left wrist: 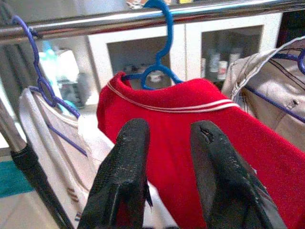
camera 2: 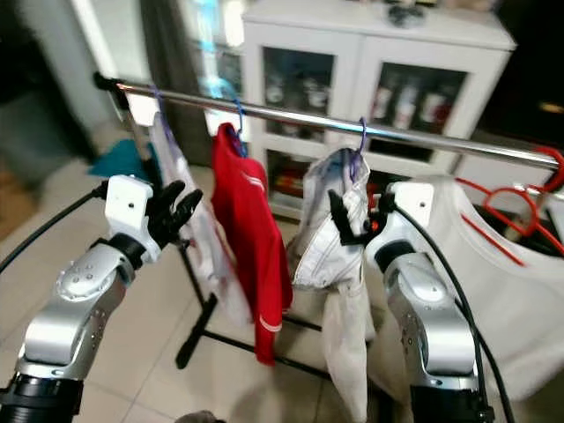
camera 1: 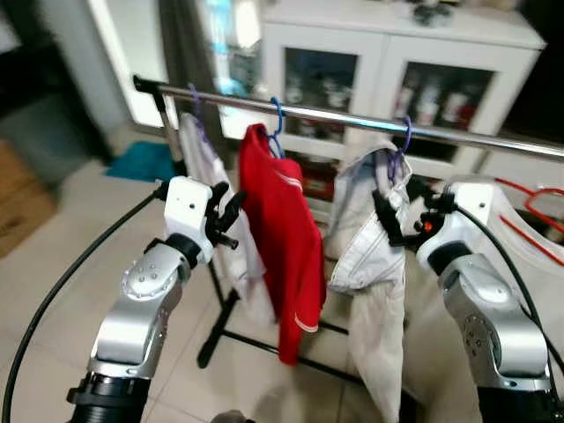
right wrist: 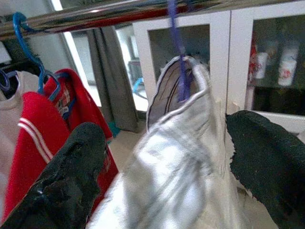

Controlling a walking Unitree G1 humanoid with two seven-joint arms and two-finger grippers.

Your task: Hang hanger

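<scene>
the left gripper (camera 1: 231,214) is spread, empty, near the red shirt (camera 1: 286,256). the right gripper (camera 1: 394,220) is spread around the white garment (camera 1: 370,264). its purple hanger (camera 1: 401,141) hangs on the far rail (camera 1: 352,119).

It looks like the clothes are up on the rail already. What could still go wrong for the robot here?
The right gripper is open with its fingers either side of the pale garment; pulling away carelessly might snag the cloth and drag its purple hanger off the rail.

The left gripper, also open, points at the red shirt; a forward nudge could set it swinging on its blue hanger.
</scene>
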